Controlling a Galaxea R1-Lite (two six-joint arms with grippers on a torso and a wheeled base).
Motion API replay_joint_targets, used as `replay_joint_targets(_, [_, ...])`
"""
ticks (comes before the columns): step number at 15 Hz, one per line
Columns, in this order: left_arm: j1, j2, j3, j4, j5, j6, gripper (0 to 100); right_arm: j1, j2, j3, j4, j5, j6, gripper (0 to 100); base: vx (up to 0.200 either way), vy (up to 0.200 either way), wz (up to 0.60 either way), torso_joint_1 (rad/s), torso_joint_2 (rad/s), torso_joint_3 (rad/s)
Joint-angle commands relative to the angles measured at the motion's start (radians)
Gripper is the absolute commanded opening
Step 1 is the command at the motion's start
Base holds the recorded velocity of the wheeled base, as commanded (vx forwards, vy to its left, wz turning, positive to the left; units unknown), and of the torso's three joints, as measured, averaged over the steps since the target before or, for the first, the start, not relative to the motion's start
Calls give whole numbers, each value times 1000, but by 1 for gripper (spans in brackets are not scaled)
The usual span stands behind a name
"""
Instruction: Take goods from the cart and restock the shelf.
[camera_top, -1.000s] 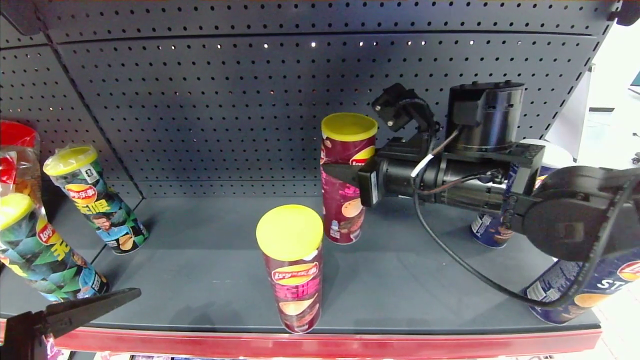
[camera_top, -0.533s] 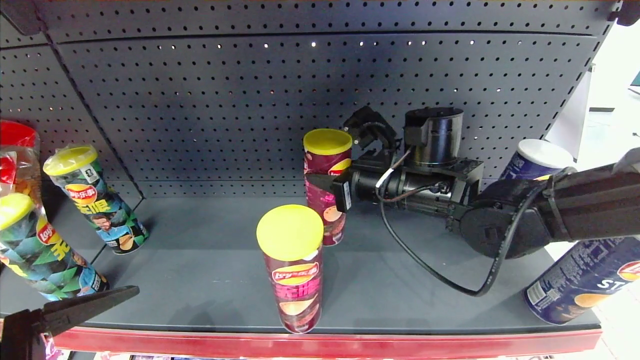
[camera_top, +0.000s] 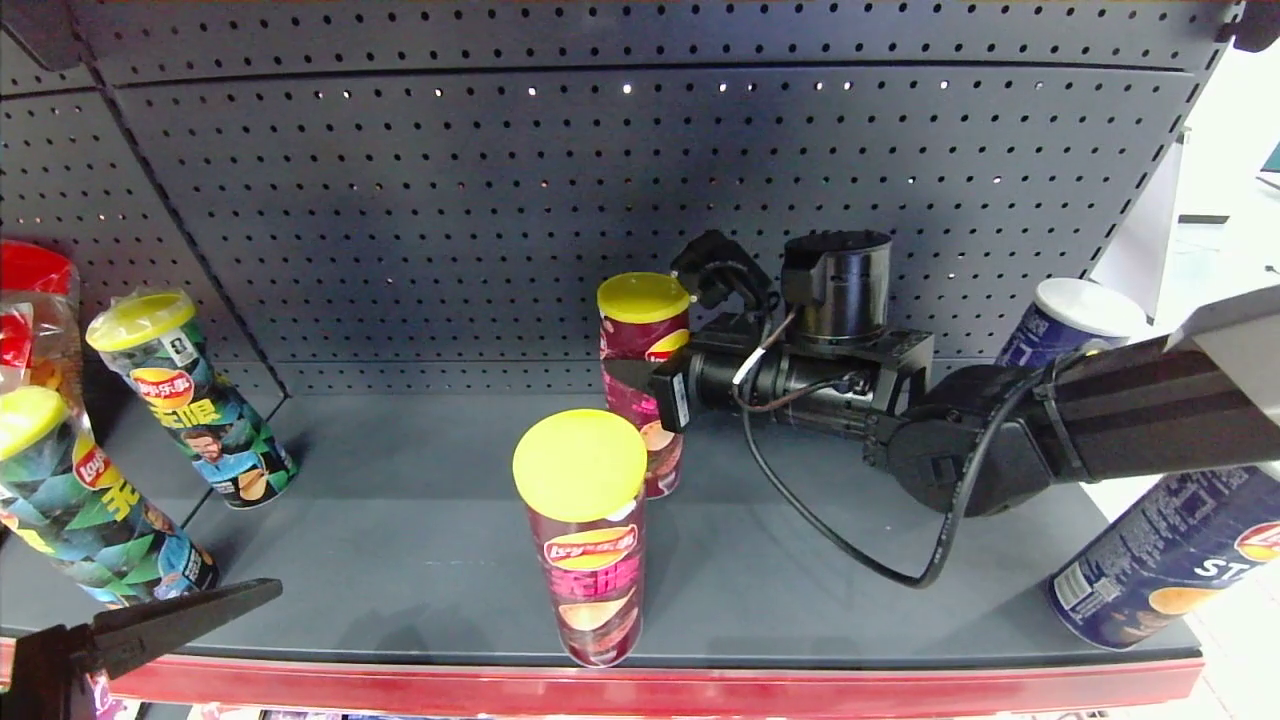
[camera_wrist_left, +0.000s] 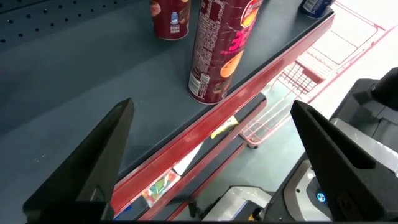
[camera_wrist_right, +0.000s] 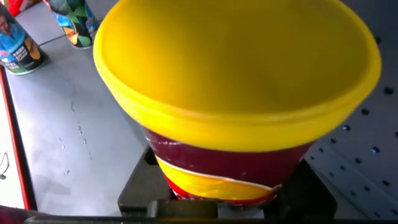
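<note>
Dark pegboard (camera_top: 500, 200) backs the grey shelf (camera_top: 400, 500), whose red lip (camera_top: 650, 690) runs along the front; the cart (camera_wrist_left: 311, 74) stands below and beyond it.

Across the right half of the shelf lies the right arm (camera_top: 1100, 420), passing between two blue cans, one at the back (camera_top: 1065, 315) and one at the front corner (camera_top: 1170, 560). A careless pull-back could sweep the forearm into either.

Two green cans (camera_top: 190, 400) stand well apart at the far left, out of harm's way.

Mid-shelf, toward the back, the right gripper (camera_top: 640, 378) is clamped on a maroon can (camera_top: 640, 330) with a yellow lid, gripping it just below the rim. Its base is at or just above the deck, and I cannot tell which.

That is the main hazard. The can is tall and narrow, and if the jaws let go before it sits flat, it will likely topple.

A second maroon can (camera_top: 585, 540) stands just in front. A falling can, or a sideways nudge on release, could knock it over the lip.

The arm's cable (camera_top: 830, 530) hangs in a loop close to the deck and might drag.

At the front left edge hangs the left gripper (camera_wrist_left: 211, 118), jaws wide apart and empty.
</note>
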Motion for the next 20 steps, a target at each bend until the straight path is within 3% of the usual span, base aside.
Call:
replay_joint_targets(1, [0,5,-1,0,0,-1,100,3,-4,5,0,0,-1,0,0,0,0,0,0,0])
replay_joint_targets(15, [0,8,2,0,-3,-1,100,34,-12,34,-2,-4,38,0,0,0,0,0,0,0])
replay_joint_targets(16, [0,8,2,0,-3,-1,100,35,-11,38,-22,-6,36,100,0,0,0,0,0,0])
replay_joint_targets(20, [0,8,4,0,-3,-1,100,51,-46,120,-71,-27,41,100,0,0,0,0,0,0])
